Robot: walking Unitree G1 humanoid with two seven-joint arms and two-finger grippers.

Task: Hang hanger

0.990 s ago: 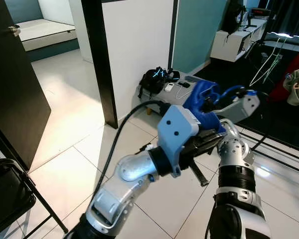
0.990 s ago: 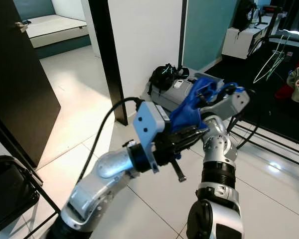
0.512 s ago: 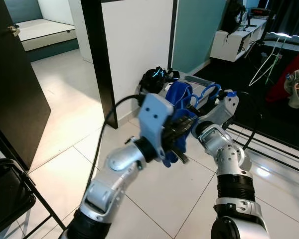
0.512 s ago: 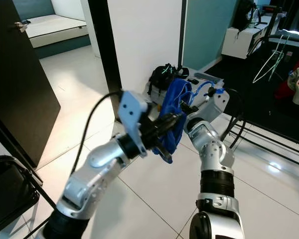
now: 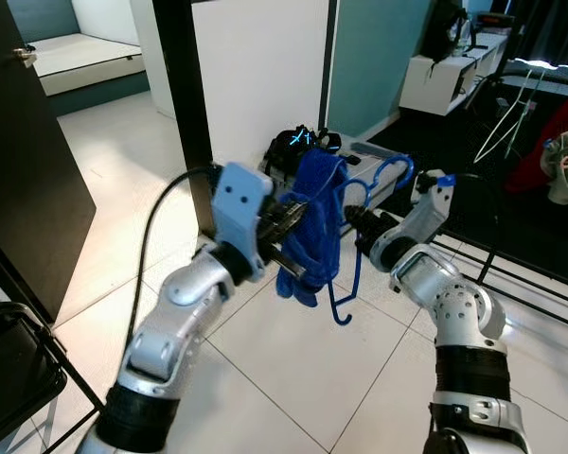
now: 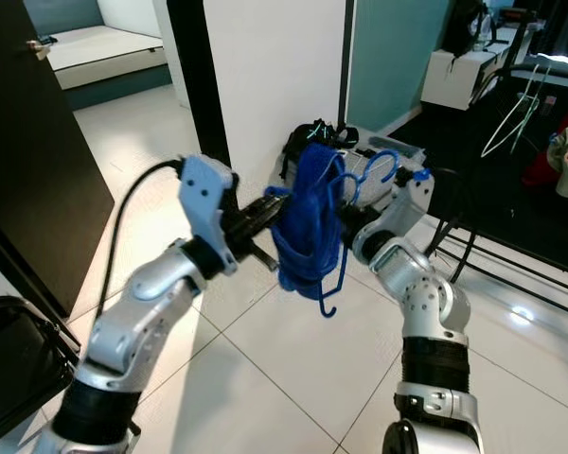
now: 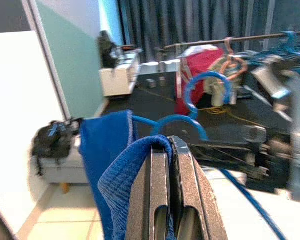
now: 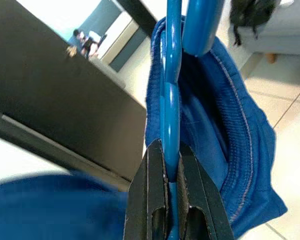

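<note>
A blue plastic hanger [image 5: 352, 248] hangs in the air in front of me, its hook [image 5: 390, 173] pointing up. A blue garment [image 5: 311, 225] is draped over it and dangles down. My left gripper [image 5: 286, 221] reaches in from the left and is shut on a fold of the garment [image 7: 121, 165]. My right gripper [image 5: 354, 218] comes from the right and is shut on the hanger's thin bar [image 8: 170, 114], with the garment [image 8: 217, 150] bunched behind it. Both grippers sit close together at about the same height above the white tiled floor.
A black backpack [image 5: 297, 147] lies on a low grey bench by the white wall with its black pillar [image 5: 182, 113]. A clothes rail [image 7: 230, 40] with hung clothes and its floor frame [image 5: 521, 274] stand to the right. A dark door [image 5: 28, 180] and a black chair [image 5: 9, 369] are on the left.
Both grippers have moved left, and the left arm has stretched away from the camera. The garment, bunched at the right before, now hangs down from the hanger between the two grippers.
</note>
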